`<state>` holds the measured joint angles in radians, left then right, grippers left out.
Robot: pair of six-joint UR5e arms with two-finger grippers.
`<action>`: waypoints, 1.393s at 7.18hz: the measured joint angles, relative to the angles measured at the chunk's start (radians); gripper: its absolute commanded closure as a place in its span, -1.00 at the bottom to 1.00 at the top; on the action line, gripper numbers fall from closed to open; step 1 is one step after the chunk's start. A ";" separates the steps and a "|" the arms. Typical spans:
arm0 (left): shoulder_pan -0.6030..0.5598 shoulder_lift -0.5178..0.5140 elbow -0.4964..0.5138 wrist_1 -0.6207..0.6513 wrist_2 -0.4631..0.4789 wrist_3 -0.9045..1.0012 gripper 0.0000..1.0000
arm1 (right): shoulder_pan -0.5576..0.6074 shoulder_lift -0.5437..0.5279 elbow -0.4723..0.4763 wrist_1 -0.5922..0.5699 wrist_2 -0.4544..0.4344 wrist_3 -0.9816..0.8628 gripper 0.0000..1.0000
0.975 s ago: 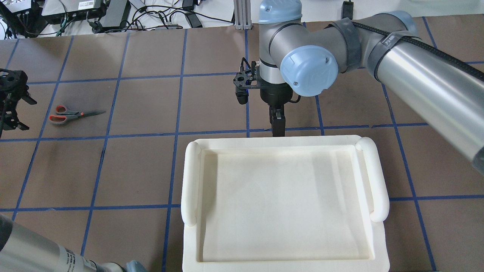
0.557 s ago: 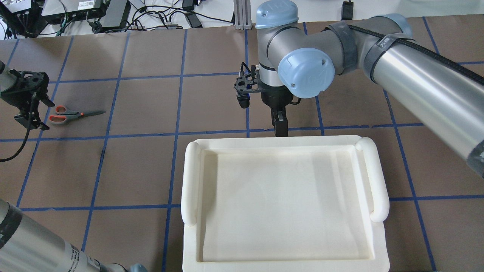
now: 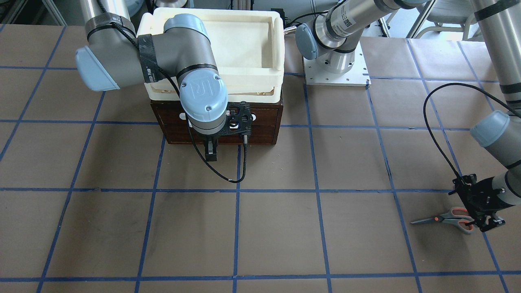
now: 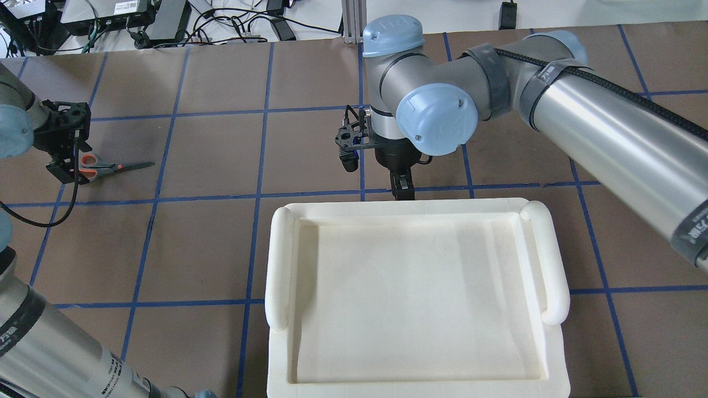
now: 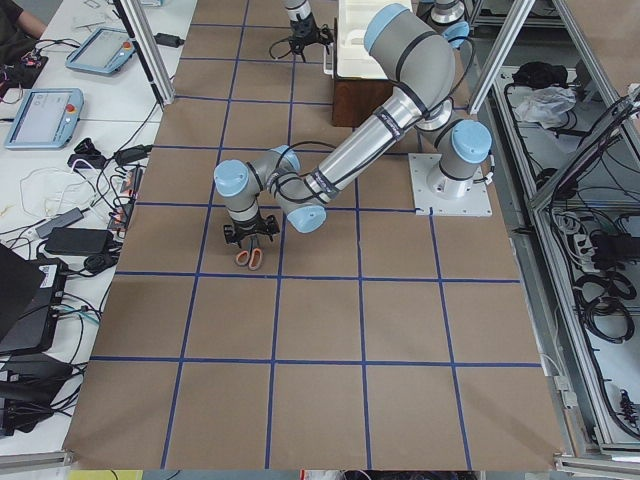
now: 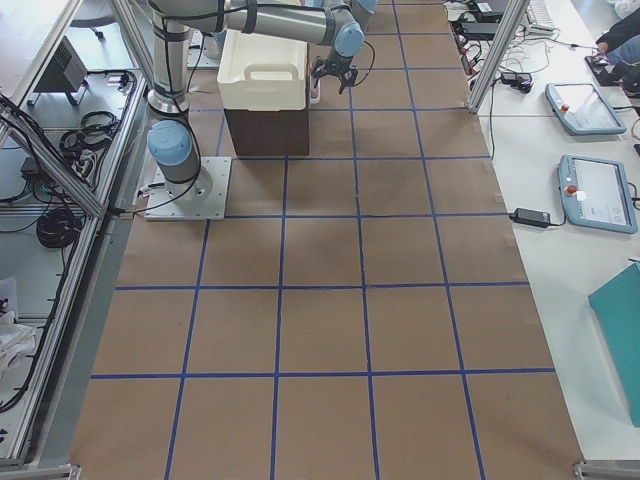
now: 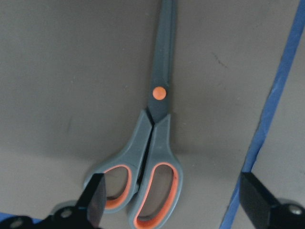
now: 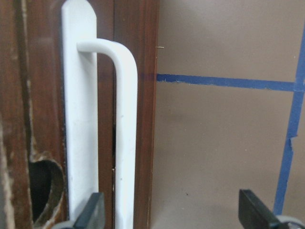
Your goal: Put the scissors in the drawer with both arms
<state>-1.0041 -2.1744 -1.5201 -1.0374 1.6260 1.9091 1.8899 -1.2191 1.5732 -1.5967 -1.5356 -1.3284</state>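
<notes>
The scissors [image 4: 108, 166] lie flat on the brown table at the far left, blades pointing right. They also show in the front view [image 3: 441, 219] and the left wrist view [image 7: 159, 138]. My left gripper [image 4: 69, 161] hovers open over their orange-lined handles, and its fingertips [image 7: 95, 200] straddle the handles in the wrist view. My right gripper [image 4: 402, 189] is open in front of the dark cabinet. The drawer's [image 3: 264, 122] white bar handle [image 8: 125, 133] sits between its fingers, close to the left fingertip [image 8: 93, 212]. The drawer is shut.
A white plastic bin [image 4: 279, 265] sits on top of the cabinet and hides it from above. The left arm's black cable [image 3: 431, 134] loops over the table. The right arm's base plate [image 3: 336, 73] stands beside the cabinet. Blue tape lines grid the table.
My left gripper has moved right, in from the table's left edge, to over the scissors' handles. My right arm has shifted slightly left, with its gripper still at the drawer front.
</notes>
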 measured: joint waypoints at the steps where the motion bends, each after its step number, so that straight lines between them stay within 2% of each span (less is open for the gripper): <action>1: -0.008 -0.007 0.000 0.014 -0.002 0.020 -0.95 | 0.002 0.000 0.009 -0.004 0.000 -0.001 -1.00; 3: -0.017 -0.020 0.001 0.029 -0.010 0.069 -0.93 | 0.004 0.004 0.014 -0.041 0.000 -0.016 -1.00; 6: -0.018 -0.046 0.001 0.069 -0.031 0.084 -0.61 | 0.005 0.011 0.011 -0.130 -0.008 -0.042 -1.00; 8: -0.018 -0.052 0.001 0.074 -0.039 0.088 -0.50 | 0.003 0.011 0.005 -0.187 -0.011 -0.045 -1.00; 9: -0.018 -0.054 -0.001 0.074 -0.047 0.089 -0.11 | 0.001 0.011 0.004 -0.223 -0.013 -0.049 -1.00; 10: -0.017 -0.055 -0.001 0.074 -0.051 0.091 0.12 | -0.003 0.013 0.003 -0.261 -0.014 -0.061 -1.00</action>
<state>-1.0216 -2.2299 -1.5209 -0.9630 1.5749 2.0002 1.8868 -1.2061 1.5762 -1.8580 -1.5497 -1.3898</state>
